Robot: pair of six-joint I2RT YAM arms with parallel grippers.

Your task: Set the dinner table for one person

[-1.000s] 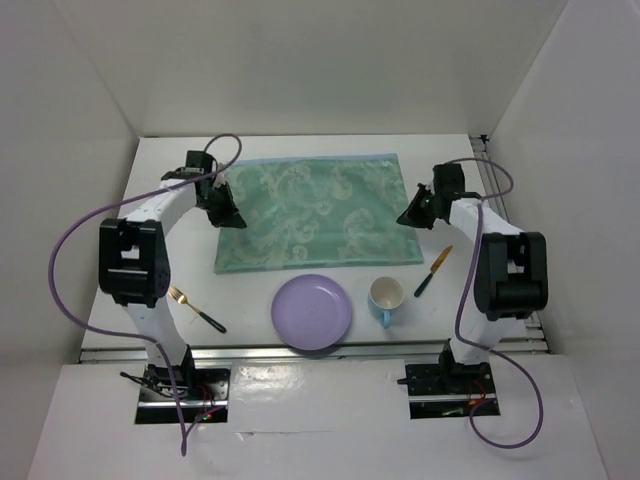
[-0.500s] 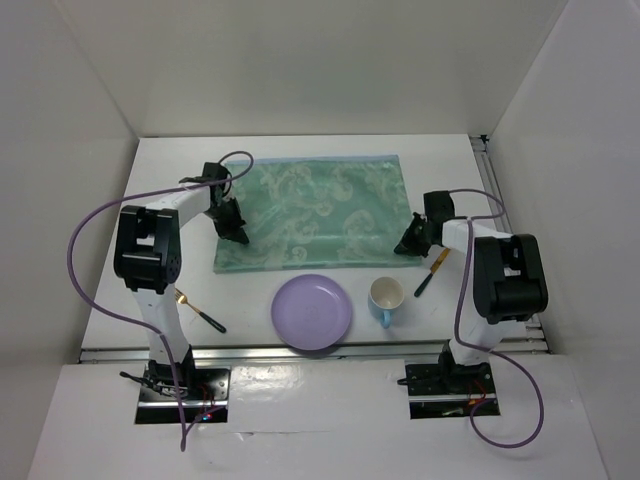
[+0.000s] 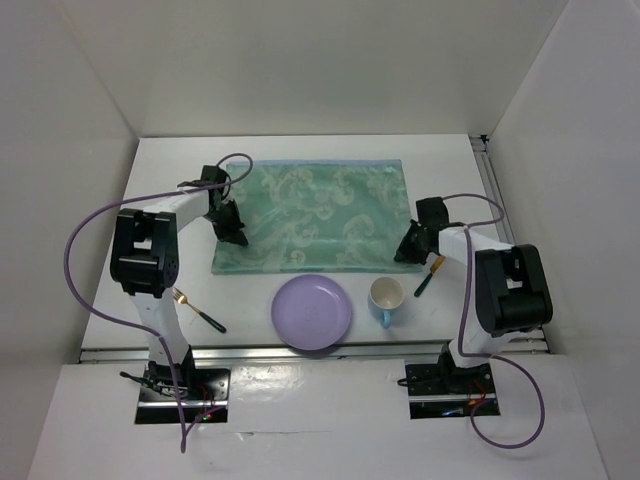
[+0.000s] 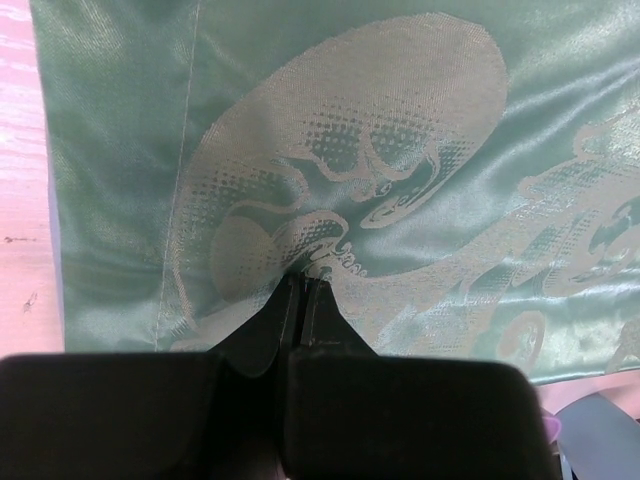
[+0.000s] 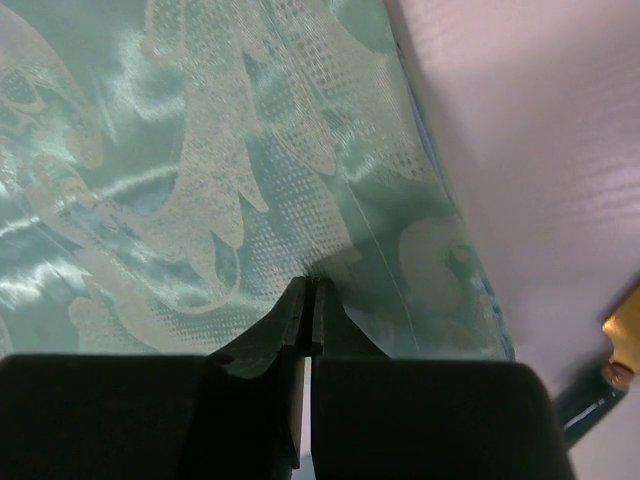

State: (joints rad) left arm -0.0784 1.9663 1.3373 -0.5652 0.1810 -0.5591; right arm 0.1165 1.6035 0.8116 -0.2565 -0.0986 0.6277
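Observation:
The green patterned placemat (image 3: 315,215) lies flat on the white dinner table (image 3: 160,185), in its far middle. My left gripper (image 3: 234,233) is shut on the cloth near the mat's near-left corner; in the left wrist view the closed tips (image 4: 303,282) pinch the fabric (image 4: 400,150). My right gripper (image 3: 405,250) is shut on the cloth near the near-right corner; the right wrist view shows the closed tips (image 5: 309,284) on the fabric (image 5: 200,180) beside its hemmed edge.
A purple plate (image 3: 312,312) and a blue mug (image 3: 386,298) stand in front of the mat. A gold fork with a dark handle (image 3: 196,310) lies near left. A knife (image 3: 430,274) lies right of the mug; the joint of its blade and handle shows in the right wrist view (image 5: 612,345).
Both grippers moved along the mat's side edges toward the near edge and lower. The mat now lies flatter and has shifted slightly.

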